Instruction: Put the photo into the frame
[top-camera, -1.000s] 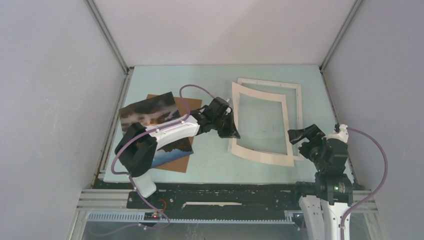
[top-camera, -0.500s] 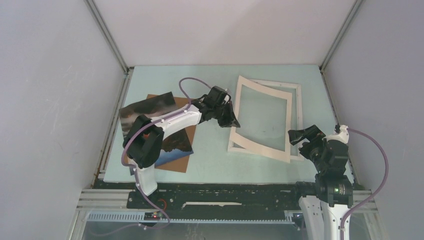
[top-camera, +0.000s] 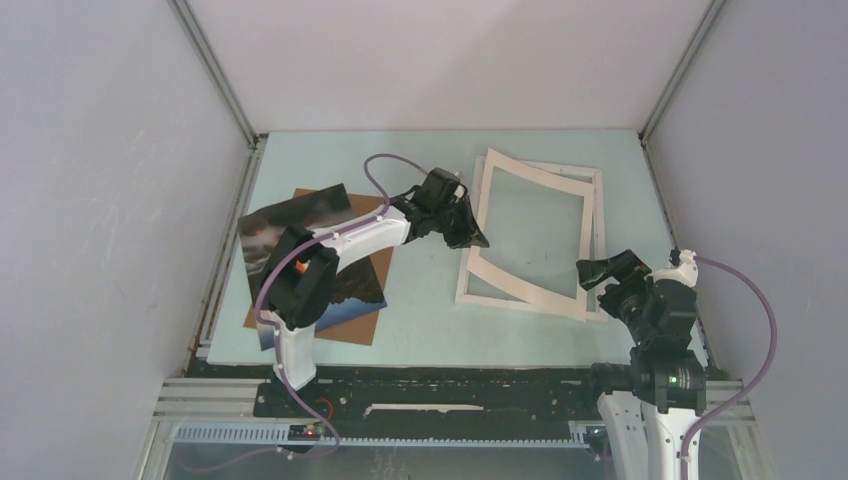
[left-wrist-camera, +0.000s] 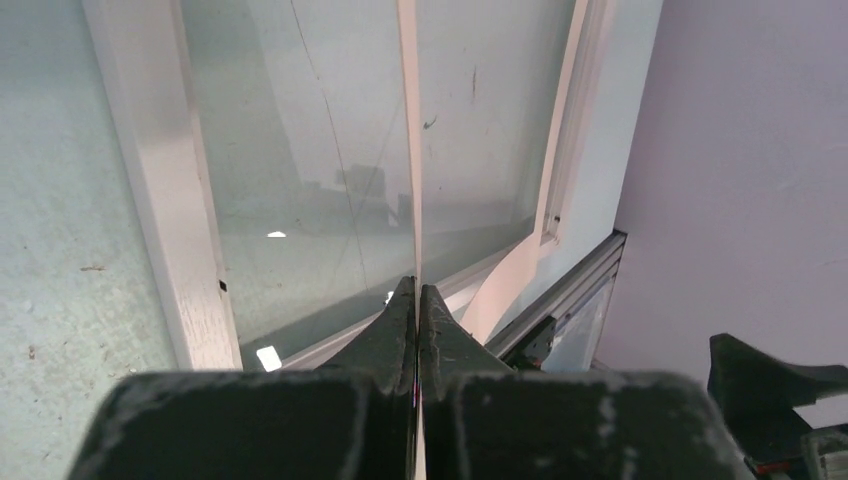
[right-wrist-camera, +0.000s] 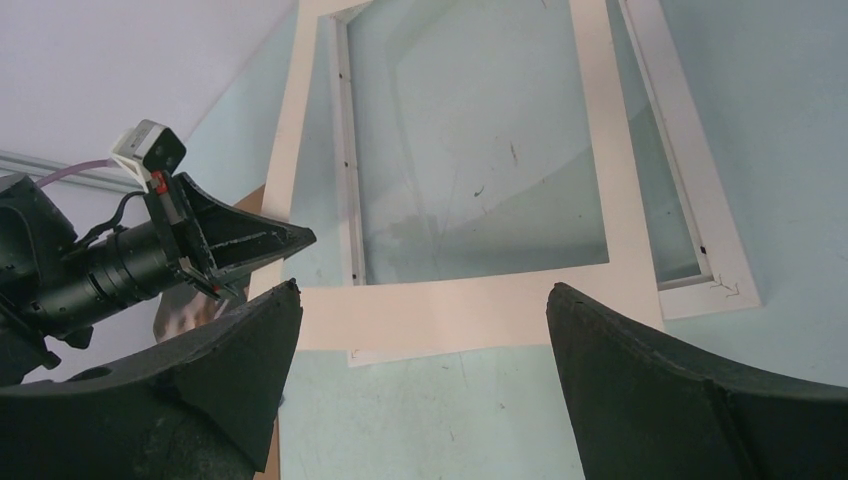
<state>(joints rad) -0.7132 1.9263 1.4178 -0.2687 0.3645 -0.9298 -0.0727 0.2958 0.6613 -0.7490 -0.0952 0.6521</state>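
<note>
The photo (top-camera: 295, 215), a dark print with clouds, lies at the left on a brown backing board (top-camera: 352, 326), partly under my left arm. The thin white frame (top-camera: 598, 205) lies flat at centre right, and its rail (left-wrist-camera: 160, 200) shows in the left wrist view. My left gripper (top-camera: 478, 240) is shut on the left edge of a white mat border (top-camera: 520, 290). The mat is lifted and tilted over the frame, and it shows edge-on (left-wrist-camera: 408, 150) between the shut fingers (left-wrist-camera: 417, 290). My right gripper (top-camera: 598, 280) hangs open near the frame's near right corner, with nothing between its fingers (right-wrist-camera: 423, 290); the mat (right-wrist-camera: 450, 310) lies just ahead.
Grey walls close in the pale green table (top-camera: 420, 300) on three sides. A metal rail (top-camera: 440, 385) runs along the near edge by the arm bases. My left gripper (right-wrist-camera: 250, 240) also shows in the right wrist view, at the mat's left edge.
My left gripper has carried the mat's left edge to the right and farther back, so the mat has shifted over the frame. The right arm has not moved.
</note>
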